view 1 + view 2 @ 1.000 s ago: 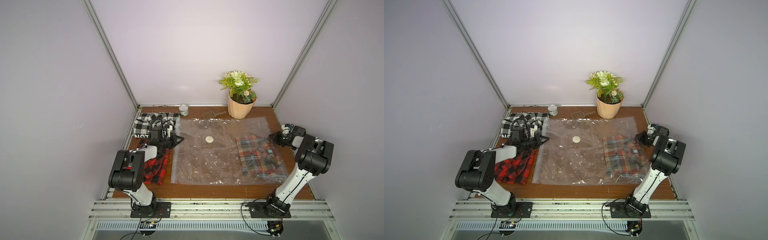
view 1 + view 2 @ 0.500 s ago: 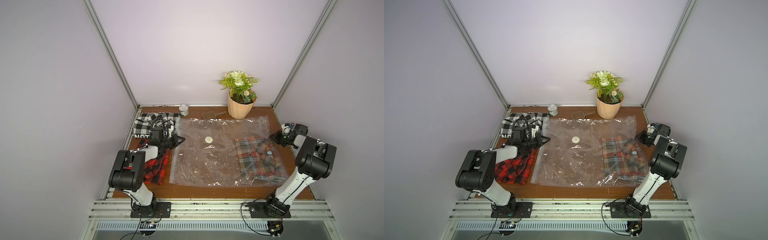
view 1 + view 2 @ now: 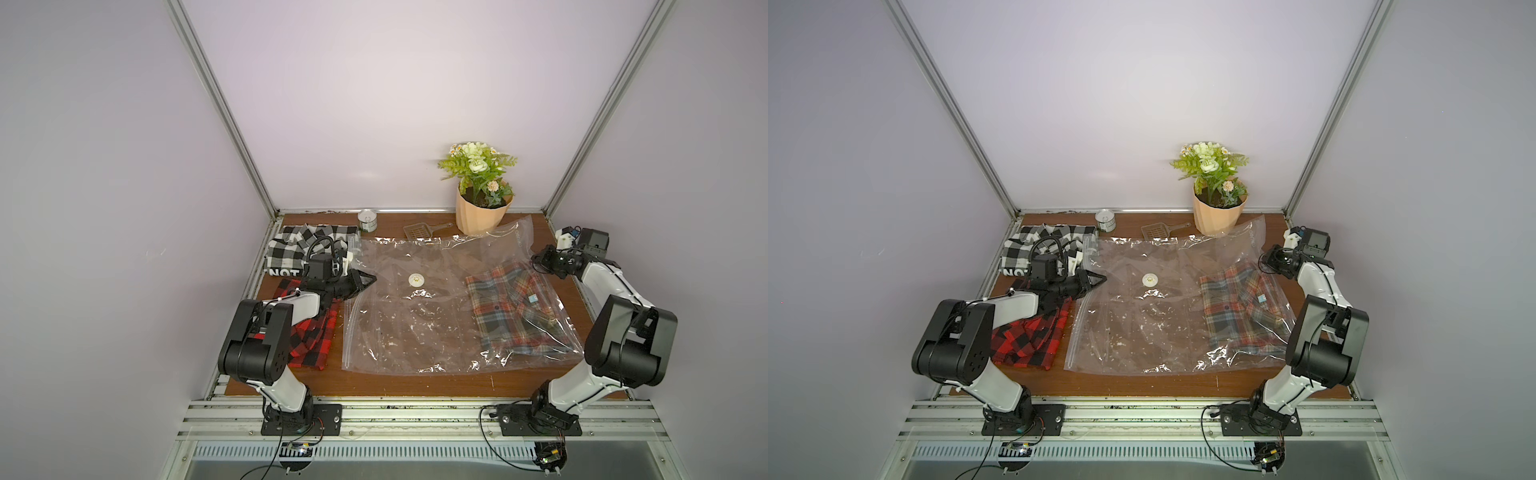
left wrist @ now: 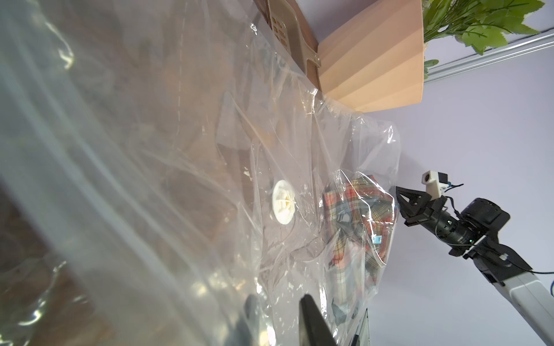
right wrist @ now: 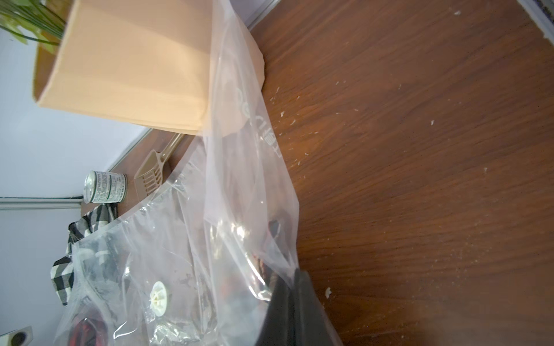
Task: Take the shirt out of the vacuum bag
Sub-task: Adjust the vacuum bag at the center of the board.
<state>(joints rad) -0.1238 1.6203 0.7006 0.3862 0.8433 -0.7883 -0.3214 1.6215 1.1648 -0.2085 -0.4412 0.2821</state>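
Pinching vacuum bag edge, right tool has open table beside.

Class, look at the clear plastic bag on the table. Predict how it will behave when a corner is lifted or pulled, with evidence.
The clear plastic bag is probably floppy: it lies wrinkled, with one corner crumpled up beside the flowerpot. It is likely light itself, but the shirt inside would weigh down one end. Its glossy surface suggests it may slip in a grip.
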